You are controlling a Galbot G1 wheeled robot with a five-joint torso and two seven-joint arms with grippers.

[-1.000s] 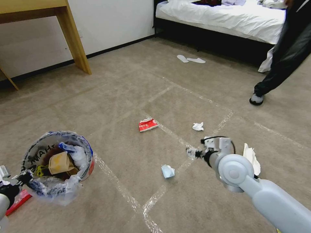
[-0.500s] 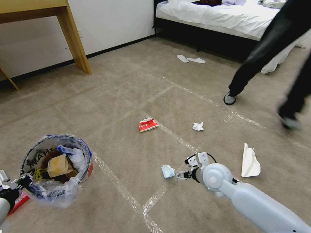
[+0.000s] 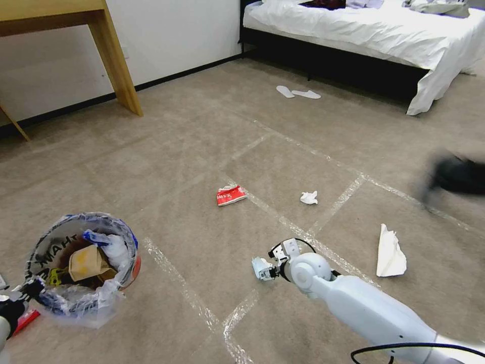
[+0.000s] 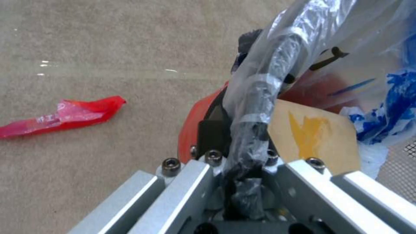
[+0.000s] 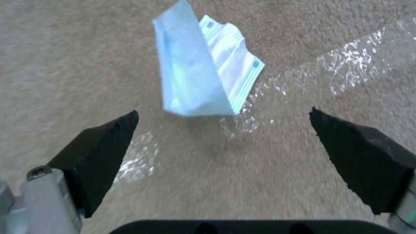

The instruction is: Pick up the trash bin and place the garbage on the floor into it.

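Observation:
The trash bin [image 3: 132, 269], red with a printed clear liner, hangs at the lower left holding a brown paper bag and blue-white scraps. My left gripper [image 3: 21, 294] is shut on its near rim; in the left wrist view the left gripper [image 4: 242, 152] pinches the bag-wrapped rim of the bin [image 4: 195, 120]. My right gripper [image 3: 266, 271] is low over the floor [image 3: 202, 151], open, its fingertips [image 5: 117, 130] just short of a folded light-blue face mask, seen from above as the mask [image 3: 258, 264]. More garbage lies about: a red wrapper [image 3: 231, 194], a white wad [image 3: 308, 197], a white paper [image 3: 390, 251].
Another red wrapper [image 4: 60, 115] lies on the carpet beside the bin. A wooden table leg [image 3: 116, 60] stands at the back left and a bed [image 3: 364, 30] at the back right, with white slippers [image 3: 298, 93] before it. A person's blurred foot [image 3: 454, 177] is at the right edge.
My right arm has swung down and left, bringing its open gripper up to the blue mask. The bin has sunk slightly toward the lower left. A person has walked across to the right.

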